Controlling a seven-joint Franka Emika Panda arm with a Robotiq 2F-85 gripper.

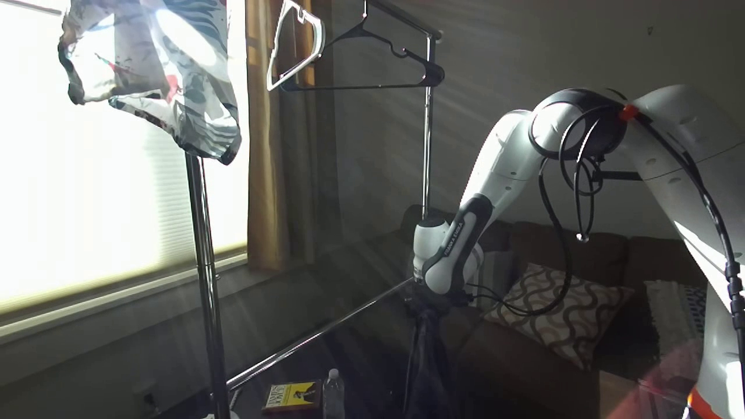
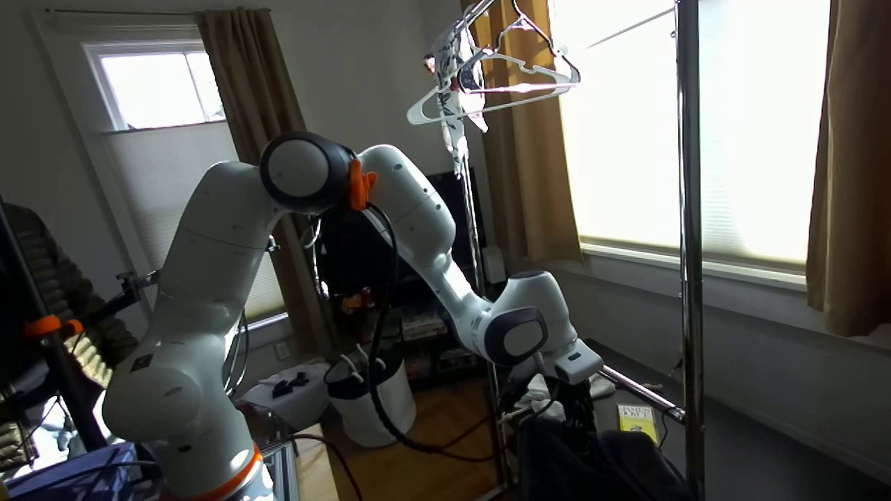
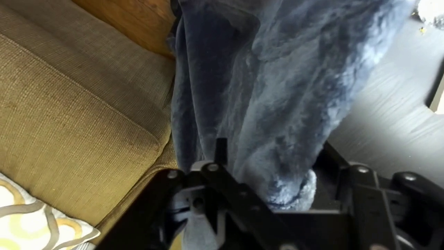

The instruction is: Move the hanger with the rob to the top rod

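A dark blue-grey plush robe [image 3: 270,86] fills the middle of the wrist view. It also shows as a dark mass under my gripper in both exterior views [image 1: 428,361] [image 2: 592,463]. My gripper [image 3: 274,151] points down, its fingers wide apart, with robe fabric between and beyond them. It shows dark and small in both exterior views [image 1: 433,302] [image 2: 574,403]. The robe's hanger is hidden. The top rod [image 1: 401,17] is high above my gripper and also shows in an exterior view [image 2: 477,12]. A dark hanger [image 1: 433,74] and a white hanger [image 1: 322,41] hang there.
A patterned cloth [image 1: 192,99] hangs on the rack. Chrome uprights [image 1: 204,262] [image 2: 689,243] and a low rail [image 1: 326,331] frame the space. A brown sofa [image 3: 86,114] with a cushion [image 1: 559,308] is beside the robe. A book [image 1: 293,397] and bottle [image 1: 333,396] stand low down.
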